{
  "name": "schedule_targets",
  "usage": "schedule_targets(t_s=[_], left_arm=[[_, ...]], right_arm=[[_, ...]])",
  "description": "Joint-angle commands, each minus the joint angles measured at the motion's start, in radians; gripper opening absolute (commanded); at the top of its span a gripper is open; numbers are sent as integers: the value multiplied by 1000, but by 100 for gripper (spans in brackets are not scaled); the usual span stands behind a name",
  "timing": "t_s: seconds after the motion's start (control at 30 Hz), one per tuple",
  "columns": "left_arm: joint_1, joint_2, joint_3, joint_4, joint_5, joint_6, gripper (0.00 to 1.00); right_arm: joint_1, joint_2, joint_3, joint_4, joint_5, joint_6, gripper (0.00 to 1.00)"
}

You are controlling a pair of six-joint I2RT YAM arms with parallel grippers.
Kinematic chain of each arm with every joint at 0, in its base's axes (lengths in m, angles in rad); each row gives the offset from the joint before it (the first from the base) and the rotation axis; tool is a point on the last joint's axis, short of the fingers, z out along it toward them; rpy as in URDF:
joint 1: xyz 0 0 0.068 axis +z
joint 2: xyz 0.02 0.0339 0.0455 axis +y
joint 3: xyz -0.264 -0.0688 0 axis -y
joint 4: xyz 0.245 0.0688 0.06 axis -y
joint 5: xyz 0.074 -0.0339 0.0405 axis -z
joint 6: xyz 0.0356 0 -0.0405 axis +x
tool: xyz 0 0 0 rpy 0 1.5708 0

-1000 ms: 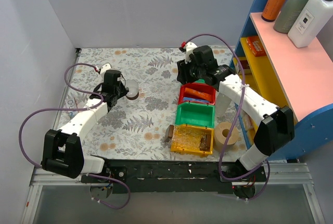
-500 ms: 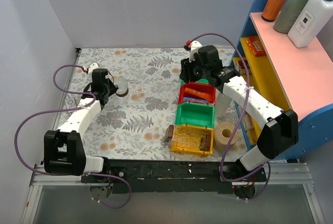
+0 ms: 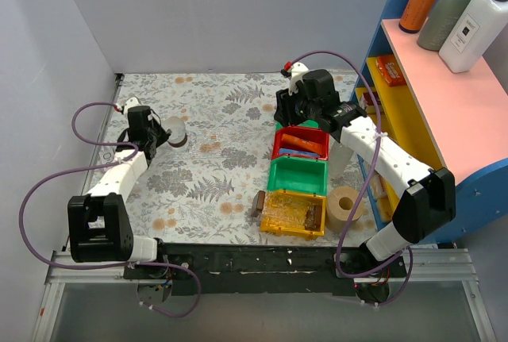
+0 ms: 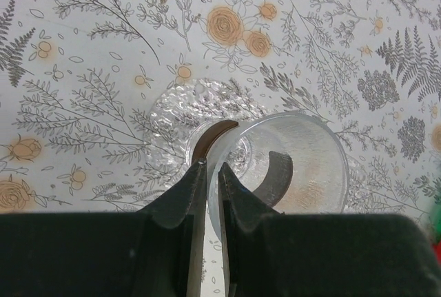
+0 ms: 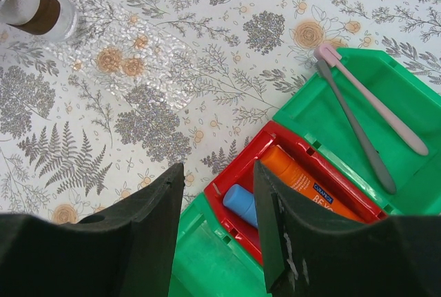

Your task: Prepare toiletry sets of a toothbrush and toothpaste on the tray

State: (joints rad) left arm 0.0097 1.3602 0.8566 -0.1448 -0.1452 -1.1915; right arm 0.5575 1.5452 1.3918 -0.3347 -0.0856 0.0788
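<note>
The toothpaste (image 5: 241, 204) lay in the red bin (image 3: 277, 145) beside an orange tube (image 5: 303, 183). It was just ahead of my right gripper (image 5: 218, 167), whose fingers stood well apart with nothing between them. In the green bin (image 5: 420, 94) next to it were a pink toothbrush (image 5: 372, 100) and a grey toothbrush (image 5: 355, 130). The tray (image 3: 279, 209) looked to rest across the yellow bin (image 3: 290, 232), nearest the arm bases, and I could see no part of a set on it.

The change over the last second was on the left. The left gripper (image 4: 209, 166), its fingers nearly together and clamped on the rim of a clear cup (image 4: 303, 152) with a brown band, had carried that cup from near the middle of the counter (image 3: 222, 175) out toward the left wall. I could not tell whether the cup was lifted off the surface. The right gripper had shifted only slightly and then held above the bins. I took this as the cup being moved aside while the right side lined up for a first pick. By that reading the sets were not yet begun, since toothpaste and brushes all lay in their bins.

The counter wore a pale cloth printed with ferns and roses. Plain grey-lilac walls (image 3: 238, 9) closed the back and left. On the right stood a blue shelf unit (image 3: 444, 112) with a pink top carrying bottles (image 3: 480, 28), and a roll (image 3: 345, 207) sat just beside the yellow bin.
</note>
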Motion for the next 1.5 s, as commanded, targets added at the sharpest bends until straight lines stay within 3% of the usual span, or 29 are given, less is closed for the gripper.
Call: schedule_targets(t_s=[0.0,0.53,1.47], left_arm=[[38,-6,2,103,47,12,0],[91,43,-10,136,118,56,0],[93,102,42,116,134,95,0]], right_arm=[[-4,-43,-10,43,-11,-4,52],[-2,-43,-14,43,-9,-4,52],[-5,-22,-8,43,-29,-1,52]])
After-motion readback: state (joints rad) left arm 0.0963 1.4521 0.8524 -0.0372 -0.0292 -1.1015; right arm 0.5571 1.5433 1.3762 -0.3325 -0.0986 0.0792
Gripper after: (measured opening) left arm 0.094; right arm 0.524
